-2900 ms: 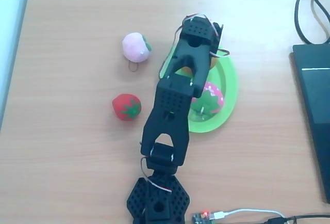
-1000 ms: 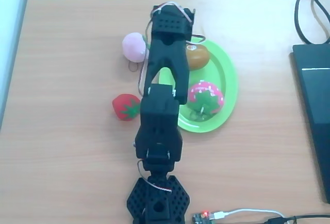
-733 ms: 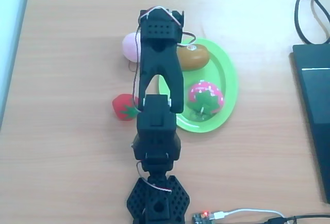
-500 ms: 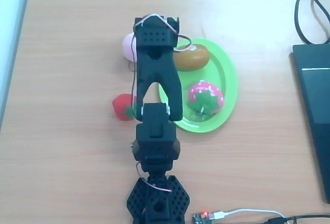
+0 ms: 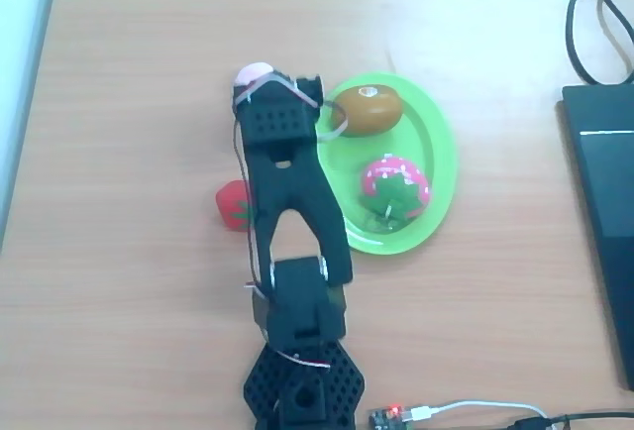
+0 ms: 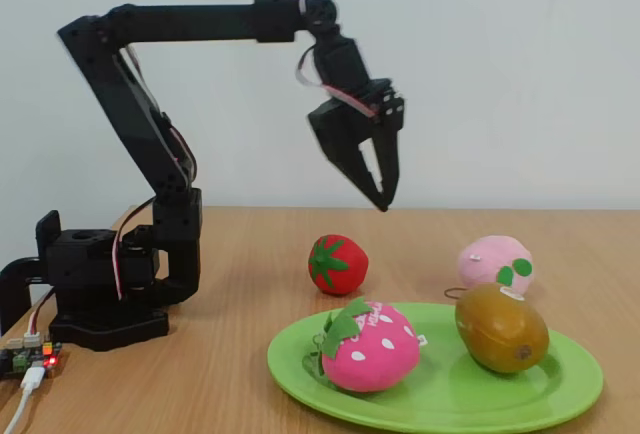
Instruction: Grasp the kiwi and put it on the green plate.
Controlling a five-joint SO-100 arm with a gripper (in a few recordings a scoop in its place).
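The kiwi was seen lying on the green plate, at the right end of the plate in the fixed view and at its upper end in the overhead view. It was an egg-shaped toy, brown-olive with a slight sheen, and a small pale round spot was visible on its top in the overhead view. A small white tag was seen at its upper edge in the fixed view. The plate, lime green and glossy with a raised rim, was set on the wooden tabletop.

A pink strawberry toy with white dots and green leaves was also seen on the plate, just beside the kiwi but apart from it. A red strawberry and a pale pink peach were seen on the tabletop behind the plate.

The claw was held high above the tabletop, clear of all the fruit, with its fingers pointed downward. The fingers were seen fully closed, and nothing was held.
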